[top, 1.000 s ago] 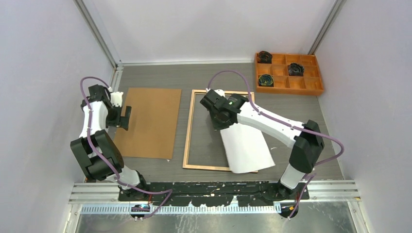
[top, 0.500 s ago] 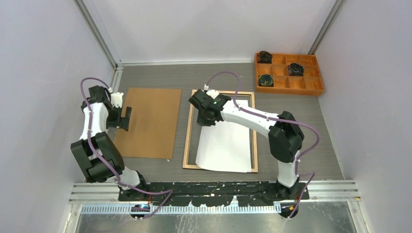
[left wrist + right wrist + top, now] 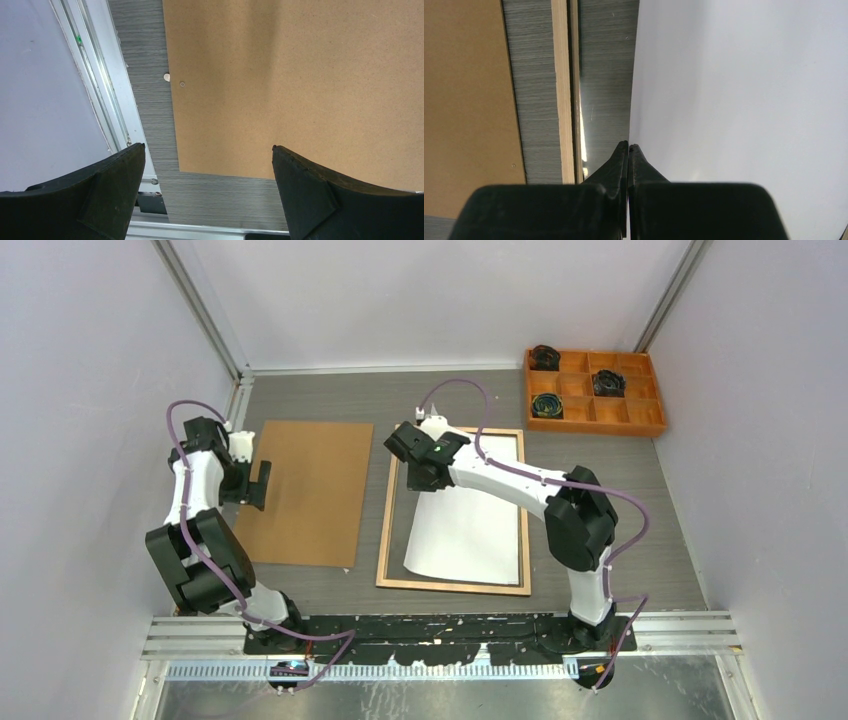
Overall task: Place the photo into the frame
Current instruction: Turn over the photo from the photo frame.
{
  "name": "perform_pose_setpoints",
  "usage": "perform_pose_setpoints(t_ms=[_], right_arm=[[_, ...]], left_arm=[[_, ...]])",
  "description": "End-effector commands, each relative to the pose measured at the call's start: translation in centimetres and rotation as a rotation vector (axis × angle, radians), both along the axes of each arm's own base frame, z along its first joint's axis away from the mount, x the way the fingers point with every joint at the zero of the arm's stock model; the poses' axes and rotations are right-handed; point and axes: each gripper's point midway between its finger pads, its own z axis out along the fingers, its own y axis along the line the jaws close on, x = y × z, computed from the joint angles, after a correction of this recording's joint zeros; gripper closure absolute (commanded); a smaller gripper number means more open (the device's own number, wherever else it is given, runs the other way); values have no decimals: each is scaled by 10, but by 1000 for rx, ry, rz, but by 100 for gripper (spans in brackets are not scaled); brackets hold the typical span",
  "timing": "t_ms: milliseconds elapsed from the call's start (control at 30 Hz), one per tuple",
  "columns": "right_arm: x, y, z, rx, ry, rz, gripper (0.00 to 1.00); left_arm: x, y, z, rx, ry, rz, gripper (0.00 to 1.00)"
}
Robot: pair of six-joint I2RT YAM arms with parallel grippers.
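Observation:
The frame lies flat mid-table with its light wood back up and its clear pane inside. The photo lies over the pane with its plain white side up, so the landscape print is hidden. Its right edge runs along the frame's right rail. My right gripper is shut on the photo's left edge near its middle. The right wrist view shows the closed gripper, the white sheet and the frame's left rail. My left gripper is open and empty.
A brown hardboard panel lies left of the frame. The open left gripper hovers over the panel's left edge. An orange compartment tray with dark items stands at the far right. Walls and aluminium rails enclose the table.
My right gripper has moved left and farther away with the photo. The sheet has swung from hanging across the frame's right rail to lying within the frame opening. The left arm has not moved.

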Motion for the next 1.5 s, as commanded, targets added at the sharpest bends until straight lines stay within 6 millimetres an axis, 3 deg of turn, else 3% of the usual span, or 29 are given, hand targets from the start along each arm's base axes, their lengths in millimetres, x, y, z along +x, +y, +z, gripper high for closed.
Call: perform_pose_setpoints(t_ms=[0, 400, 433, 533, 633, 700, 933, 1133, 1333, 1467], right_arm=[[15, 6, 11, -12, -56, 19, 99], [3, 15, -5, -4, 12, 91, 99], [3, 15, -6, -7, 14, 91, 94], [5, 12, -3, -15, -3, 80, 44], [6, 15, 5, 7, -27, 87, 13], [7, 18, 10, 27, -38, 96, 1], [6, 25, 25, 71, -54, 134, 0], [14, 31, 55, 202, -125, 103, 0], [24, 69, 77, 419, -146, 181, 0], [29, 97, 61, 407, -104, 185, 0]], left_arm=[[10, 5, 6, 24, -32, -3, 0], [9, 5, 6, 26, -27, -8, 0], [9, 5, 5, 25, -26, -9, 0], [8, 4, 5, 24, -26, -8, 0], [8, 4, 6, 27, -32, -11, 0], [8, 4, 7, 28, -33, -10, 0], [7, 6, 6, 36, -23, -8, 0], [11, 17, 12, 77, -16, 17, 0], [18, 40, 15, 144, -23, 73, 1], [23, 66, 12, 219, -20, 145, 6]])
